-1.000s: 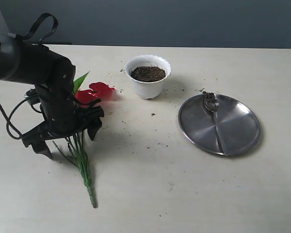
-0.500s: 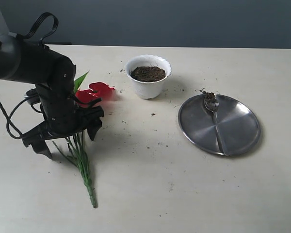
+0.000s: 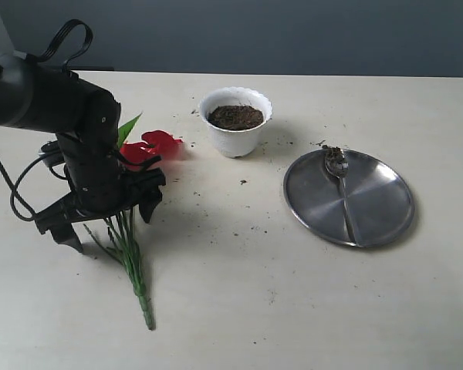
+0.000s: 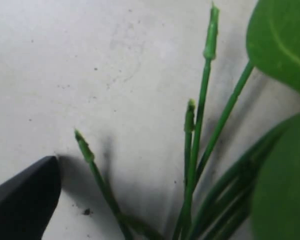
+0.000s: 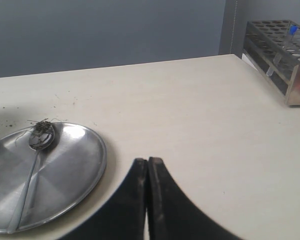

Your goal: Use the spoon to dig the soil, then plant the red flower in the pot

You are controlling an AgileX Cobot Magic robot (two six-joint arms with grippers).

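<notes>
The red flower point(image 3: 151, 146) lies flat on the table, its green stems point(image 3: 133, 258) running toward the near edge. My left gripper point(image 3: 106, 220) is open and lowered over the stems, one finger on each side. In the left wrist view the stems point(image 4: 195, 150) and a leaf point(image 4: 285, 45) fill the frame, and only one black finger point(image 4: 22, 197) shows. The white pot point(image 3: 235, 139) holds dark soil point(image 3: 235, 117). The spoon point(image 3: 342, 189) rests on the steel plate point(image 3: 378, 220) with soil on its bowl. My right gripper point(image 5: 148, 163) is shut on nothing, beside the plate point(image 5: 80, 165) and spoon point(image 5: 34, 160).
Crumbs of soil are scattered on the table between pot and plate. A metal test-tube rack point(image 5: 285, 55) stands at the table's far corner in the right wrist view. A black cable point(image 3: 19, 193) trails from the left arm.
</notes>
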